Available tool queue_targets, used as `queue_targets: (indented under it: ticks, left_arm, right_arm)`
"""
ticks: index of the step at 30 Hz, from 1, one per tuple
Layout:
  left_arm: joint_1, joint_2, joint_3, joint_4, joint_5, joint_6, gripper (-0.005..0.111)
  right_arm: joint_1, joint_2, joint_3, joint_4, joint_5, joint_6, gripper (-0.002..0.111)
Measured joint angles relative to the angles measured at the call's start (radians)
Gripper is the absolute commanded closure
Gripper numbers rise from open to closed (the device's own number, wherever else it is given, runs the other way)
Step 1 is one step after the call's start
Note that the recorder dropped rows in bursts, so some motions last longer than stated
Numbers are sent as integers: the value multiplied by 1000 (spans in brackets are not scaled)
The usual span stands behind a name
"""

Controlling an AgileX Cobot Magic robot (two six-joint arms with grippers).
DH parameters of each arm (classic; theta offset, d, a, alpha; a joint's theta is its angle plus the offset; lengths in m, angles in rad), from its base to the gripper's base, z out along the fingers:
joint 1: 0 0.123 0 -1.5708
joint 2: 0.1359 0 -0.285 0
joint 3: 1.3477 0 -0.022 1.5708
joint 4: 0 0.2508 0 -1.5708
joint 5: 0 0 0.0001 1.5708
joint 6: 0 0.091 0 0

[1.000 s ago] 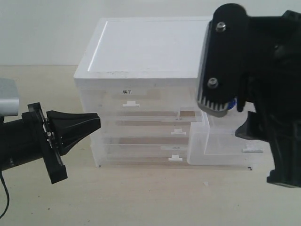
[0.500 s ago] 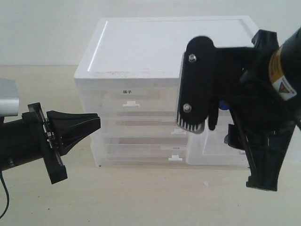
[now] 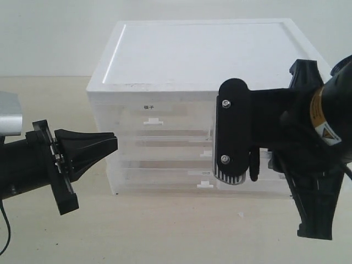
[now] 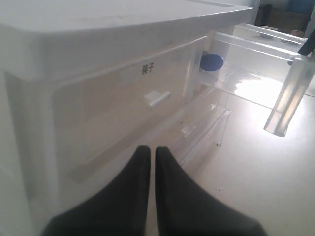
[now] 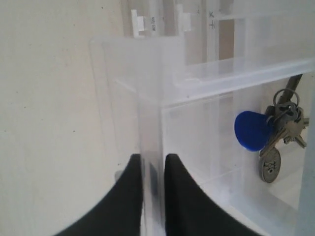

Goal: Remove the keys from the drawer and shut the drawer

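Note:
The drawer (image 5: 147,93) is pulled out of the white cabinet (image 3: 192,55) on its right side. Inside it lie the keys (image 5: 283,130) with their blue fob (image 5: 252,130); the fob (image 4: 211,61) also shows through the drawer wall (image 4: 256,69) in the left wrist view. My right gripper (image 5: 152,160) straddles the drawer's clear front wall, one finger inside and one outside, closed against it. In the exterior view this gripper (image 3: 242,176) hides most of the drawer and the keys. My left gripper (image 3: 113,143) hovers shut and empty left of the cabinet front.
Another half-width drawer with a bold black label (image 3: 148,107) sits closed at the cabinet's top left, with full-width translucent drawers (image 3: 165,165) below it. Beige tabletop (image 3: 165,231) stretches in front of the cabinet.
My right gripper has swung left and come down from above the open drawer onto its front wall. The left arm has not moved.

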Motion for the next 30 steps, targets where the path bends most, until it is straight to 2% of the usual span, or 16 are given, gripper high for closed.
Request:
queue_targets:
  ticks: [7, 16, 21, 24, 28, 30]
  left_arm:
    - [0, 0, 0, 0, 0, 0, 102]
    - [0, 0, 0, 0, 0, 0, 102]
    - [0, 0, 0, 0, 0, 0, 102]
    - [0, 0, 0, 0, 0, 0, 102]
    - [0, 0, 0, 0, 0, 0, 102]
    - [0, 0, 0, 0, 0, 0, 102]
  right_arm:
    - [0, -64, 0, 94, 36, -109, 107]
    - [0, -170, 9, 238, 105, -163, 107]
    - [0, -173, 11, 253, 111, -169, 107]
    - [0, -174, 11, 253, 111, -172, 96]
    - [0, -179, 9, 248, 106, -170, 62]
    - [0, -182, 7, 229, 102, -168, 56]
